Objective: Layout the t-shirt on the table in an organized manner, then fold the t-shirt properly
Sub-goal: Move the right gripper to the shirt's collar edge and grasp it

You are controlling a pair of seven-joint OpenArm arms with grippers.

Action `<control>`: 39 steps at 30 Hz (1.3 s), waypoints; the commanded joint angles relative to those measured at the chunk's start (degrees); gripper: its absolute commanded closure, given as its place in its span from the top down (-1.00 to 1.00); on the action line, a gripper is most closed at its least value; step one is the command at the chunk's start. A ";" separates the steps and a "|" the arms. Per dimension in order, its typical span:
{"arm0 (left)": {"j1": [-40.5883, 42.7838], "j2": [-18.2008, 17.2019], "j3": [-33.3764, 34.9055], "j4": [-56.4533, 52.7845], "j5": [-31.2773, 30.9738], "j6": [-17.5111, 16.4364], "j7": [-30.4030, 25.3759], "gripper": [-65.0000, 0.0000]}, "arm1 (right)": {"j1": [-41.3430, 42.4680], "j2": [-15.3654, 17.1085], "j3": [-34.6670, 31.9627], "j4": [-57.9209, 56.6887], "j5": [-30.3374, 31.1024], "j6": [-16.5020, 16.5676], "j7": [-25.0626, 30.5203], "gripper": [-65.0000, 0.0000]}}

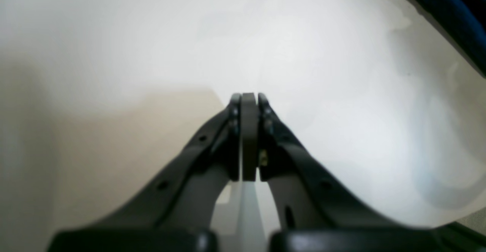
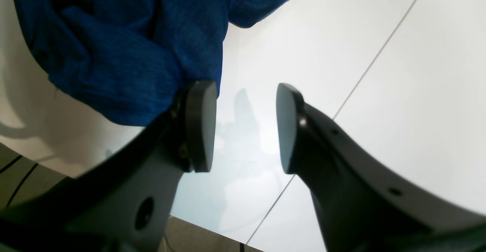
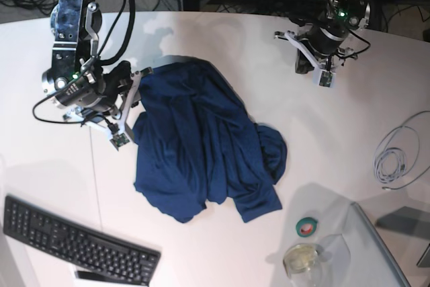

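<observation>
Loosely crumpled navy t-shirt (image 3: 201, 142), bunched folds, white table (image 3: 255, 52)

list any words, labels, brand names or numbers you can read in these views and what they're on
No text can be read in any view.
keyboard: the key legends are too small to read.
t-shirt: plain blue fabric, no print showing.
roll of tape: no legible marking.
left gripper and right gripper: plain dark pads, no lettering.
</observation>
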 commanded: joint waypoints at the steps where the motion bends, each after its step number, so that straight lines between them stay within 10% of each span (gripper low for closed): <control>1: 0.21 -0.52 -0.19 0.75 -0.33 0.04 -0.94 -1.00 | 0.79 -0.13 -0.02 0.72 0.23 -0.16 0.70 -0.23; 39: -0.23 -0.43 0.43 1.45 -0.33 0.04 -1.38 -1.00 | -0.18 -0.48 -0.02 -6.75 0.23 -0.16 6.24 -0.24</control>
